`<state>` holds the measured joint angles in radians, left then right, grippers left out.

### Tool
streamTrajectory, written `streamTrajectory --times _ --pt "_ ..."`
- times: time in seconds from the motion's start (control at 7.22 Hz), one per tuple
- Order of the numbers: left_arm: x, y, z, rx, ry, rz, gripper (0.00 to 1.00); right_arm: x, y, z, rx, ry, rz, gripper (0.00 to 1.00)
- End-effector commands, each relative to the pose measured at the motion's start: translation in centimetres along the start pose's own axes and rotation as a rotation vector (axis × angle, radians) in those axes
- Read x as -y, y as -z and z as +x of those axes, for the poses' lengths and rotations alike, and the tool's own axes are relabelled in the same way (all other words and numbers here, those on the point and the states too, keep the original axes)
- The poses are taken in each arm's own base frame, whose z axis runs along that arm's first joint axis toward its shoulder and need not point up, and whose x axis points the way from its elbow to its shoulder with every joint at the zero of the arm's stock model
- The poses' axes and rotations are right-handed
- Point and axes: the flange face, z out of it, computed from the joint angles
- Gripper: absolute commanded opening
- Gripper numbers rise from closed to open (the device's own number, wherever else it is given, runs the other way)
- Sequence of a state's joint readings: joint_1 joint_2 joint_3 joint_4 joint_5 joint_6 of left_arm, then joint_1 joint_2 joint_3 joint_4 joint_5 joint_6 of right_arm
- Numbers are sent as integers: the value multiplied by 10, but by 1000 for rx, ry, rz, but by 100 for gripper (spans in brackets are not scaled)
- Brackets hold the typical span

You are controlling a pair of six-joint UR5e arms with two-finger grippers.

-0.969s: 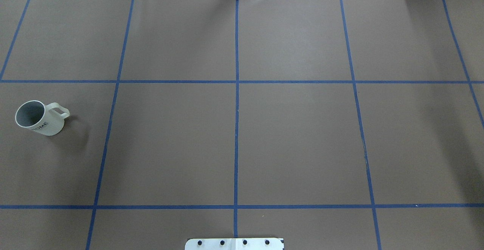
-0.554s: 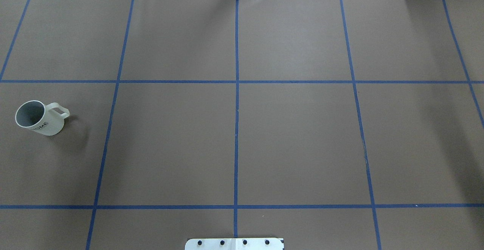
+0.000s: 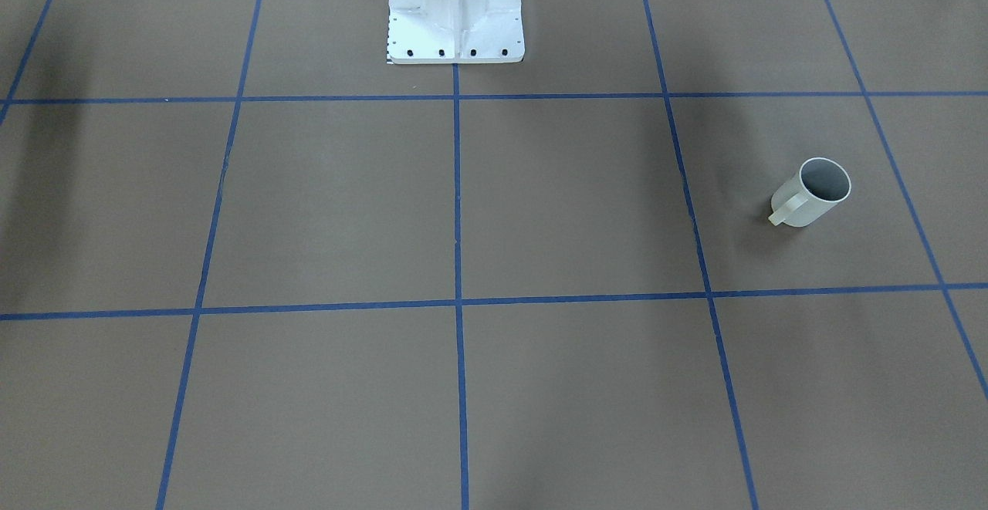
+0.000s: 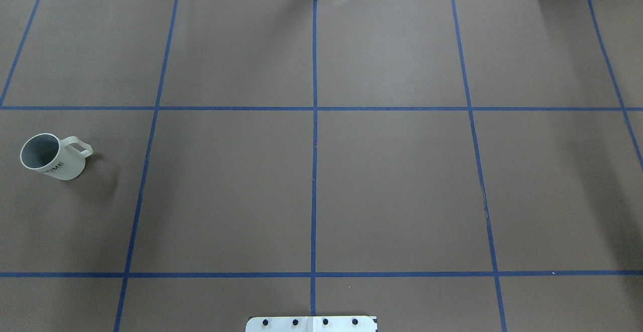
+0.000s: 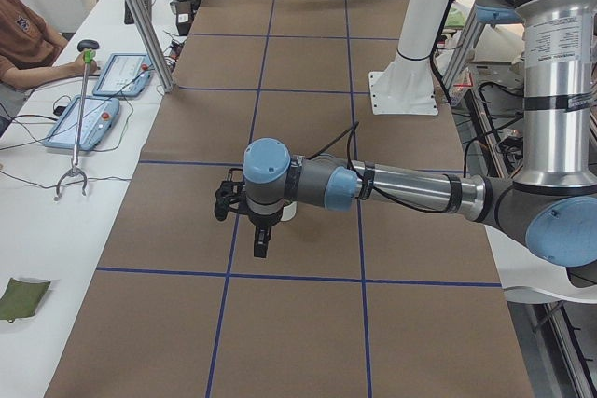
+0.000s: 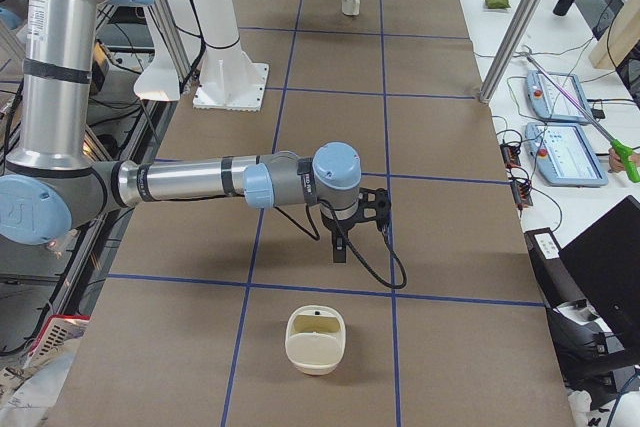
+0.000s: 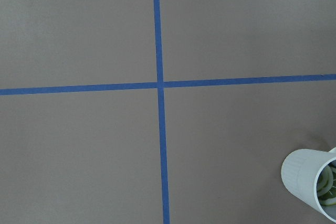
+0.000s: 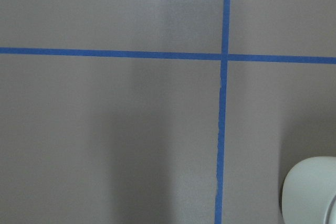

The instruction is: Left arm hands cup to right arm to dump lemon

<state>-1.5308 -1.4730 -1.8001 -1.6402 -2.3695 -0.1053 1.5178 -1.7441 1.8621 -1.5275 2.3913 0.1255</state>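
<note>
Cup [image 4: 52,158] stood upright at middle-left, which held the lemon [image 7: 329,182] inside. My left gripper [image 5: 260,241] and right gripper [image 6: 339,247] — jaw state could not be told.

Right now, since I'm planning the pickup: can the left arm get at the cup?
Probably yes. The cup stands upright and alone on the left of the table, nothing beside it, and the left arm hangs close above it, slightly offset.

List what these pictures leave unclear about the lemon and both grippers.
Lemon: left wrist view, mostly cut off by the frame edge, inside the cup; overhead, not discernible.
Left gripper, right gripper: shown in side views only, small; open or shut cannot be told.
</note>
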Motion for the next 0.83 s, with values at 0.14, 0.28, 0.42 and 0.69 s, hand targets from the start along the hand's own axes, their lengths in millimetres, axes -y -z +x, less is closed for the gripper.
streamTrajectory --times 0.14,0.28,0.42,0.69 --pt "11 -47 65 -27 -50 -72 100 0 0 0 2 5 2 100" --pt "11 -62 95 -40 -16 -64 100 0 0 0 1 5 2 100" --pt "9 -74 113 -57 -22 -57 100 0 0 -1 1 9 2 100" --pt "0 -118 120 -50 -40 -145 100 1 -1 -3 1 12 1 100"
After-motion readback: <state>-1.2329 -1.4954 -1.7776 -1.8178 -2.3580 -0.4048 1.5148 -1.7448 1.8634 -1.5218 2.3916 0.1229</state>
